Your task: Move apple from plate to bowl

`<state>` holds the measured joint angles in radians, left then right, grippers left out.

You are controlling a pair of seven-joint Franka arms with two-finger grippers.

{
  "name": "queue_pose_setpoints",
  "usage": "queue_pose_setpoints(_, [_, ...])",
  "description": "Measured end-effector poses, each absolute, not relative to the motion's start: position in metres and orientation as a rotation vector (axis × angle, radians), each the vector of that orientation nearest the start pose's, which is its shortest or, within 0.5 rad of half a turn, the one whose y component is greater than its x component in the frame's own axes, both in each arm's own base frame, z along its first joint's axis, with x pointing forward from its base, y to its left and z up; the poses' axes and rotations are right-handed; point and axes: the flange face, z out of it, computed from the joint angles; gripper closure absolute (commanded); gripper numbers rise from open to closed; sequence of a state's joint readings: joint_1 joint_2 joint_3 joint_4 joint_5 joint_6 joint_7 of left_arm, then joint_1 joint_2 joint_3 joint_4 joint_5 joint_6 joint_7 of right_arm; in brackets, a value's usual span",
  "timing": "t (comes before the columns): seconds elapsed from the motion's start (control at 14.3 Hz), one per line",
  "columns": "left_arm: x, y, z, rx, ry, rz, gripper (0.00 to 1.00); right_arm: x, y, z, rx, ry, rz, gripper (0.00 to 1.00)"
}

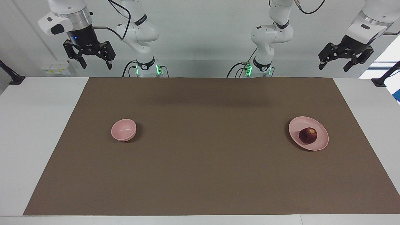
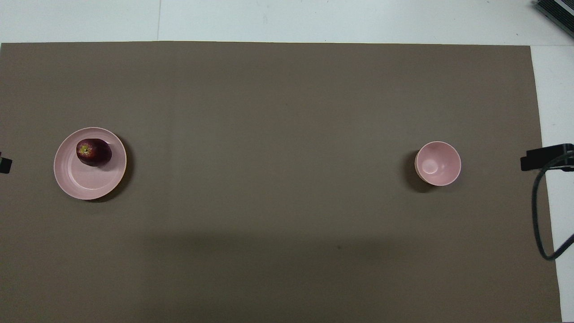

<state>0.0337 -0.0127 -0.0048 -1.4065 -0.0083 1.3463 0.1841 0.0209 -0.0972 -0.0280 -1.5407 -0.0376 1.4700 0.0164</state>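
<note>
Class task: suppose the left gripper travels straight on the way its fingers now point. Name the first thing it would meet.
The left gripper, open and raised near its base, points down and slightly sideways. It would probably meet the bare table first. The plate with the apple seems off that line, though depth is uncertain.

One high camera faces the robots across the table; another looks steeply down from their end. Both share the flat brown rectangular mat [image 1: 200,156].

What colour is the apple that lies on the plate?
Dark red, with a yellowish patch around its stem end; the apple shows best in the overhead view.
</note>
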Motion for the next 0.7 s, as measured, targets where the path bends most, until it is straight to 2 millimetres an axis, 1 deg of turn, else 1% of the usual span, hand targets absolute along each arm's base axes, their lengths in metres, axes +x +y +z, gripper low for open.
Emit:
queue_pose_setpoints(0.21, [0.5245, 0.0141, 0.6878, -3.144, 0.247, 0.073, 0.0, 0.5109, -0.0084, 0.68, -3.176, 0.042, -0.016, 0.0])
queue_pose_setpoints(0.7, [0.5245, 0.0134, 0.6878, -3.144, 0.249, 0.073, 0.0, 0.5109, -0.0083, 0.68, -3.176, 0.041, -0.016, 0.0])
